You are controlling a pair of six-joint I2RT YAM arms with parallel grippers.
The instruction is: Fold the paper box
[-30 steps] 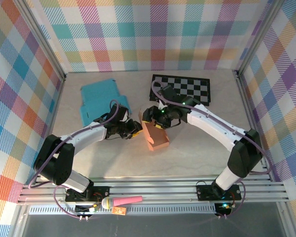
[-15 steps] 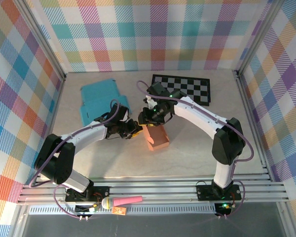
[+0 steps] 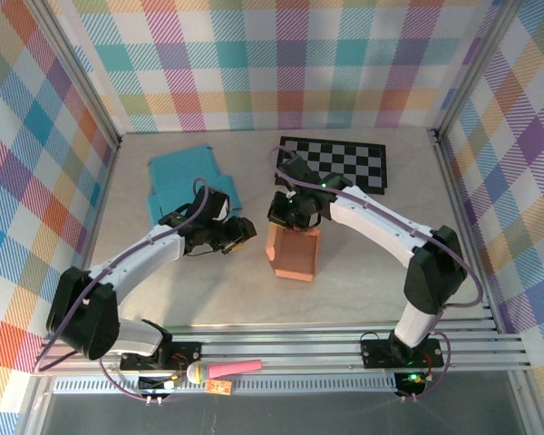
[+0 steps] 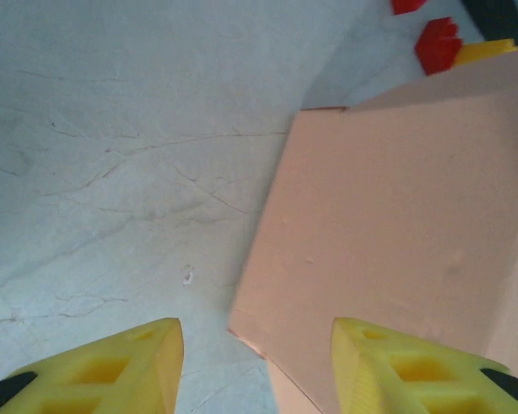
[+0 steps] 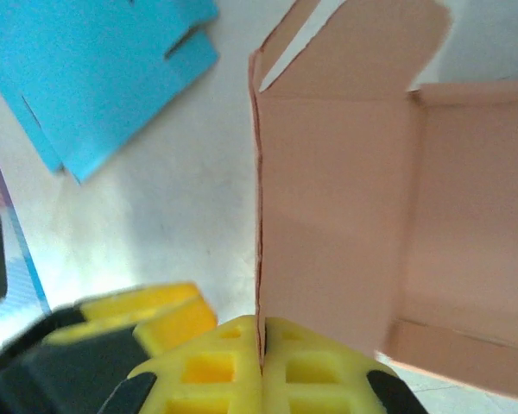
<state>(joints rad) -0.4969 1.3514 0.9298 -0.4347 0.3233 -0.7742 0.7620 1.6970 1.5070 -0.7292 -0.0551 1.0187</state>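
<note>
The salmon paper box [image 3: 293, 253] stands on the table's middle with its top open and a flap raised. My right gripper [image 3: 291, 214] is at the box's far edge, shut on a thin wall of the box [image 5: 345, 216]; the fingertips [image 5: 261, 366] pinch the wall's edge. My left gripper [image 3: 242, 232] is just left of the box, open and apart from it. In the left wrist view its yellow fingers [image 4: 138, 358] straddle the lower corner of the box's side [image 4: 388, 224], touching nothing.
A flat blue box blank [image 3: 186, 181] lies at the back left, seen also as blue card [image 5: 95, 69]. A black-and-white checkered mat [image 3: 344, 163] lies at the back right. Plaid walls enclose the table. A pink-handled tool [image 3: 227, 370] rests on the front rail.
The right gripper has swung the box round and stood it squarer, a little to the right. The left gripper has drawn back from the box's left side and now stands apart from it.
</note>
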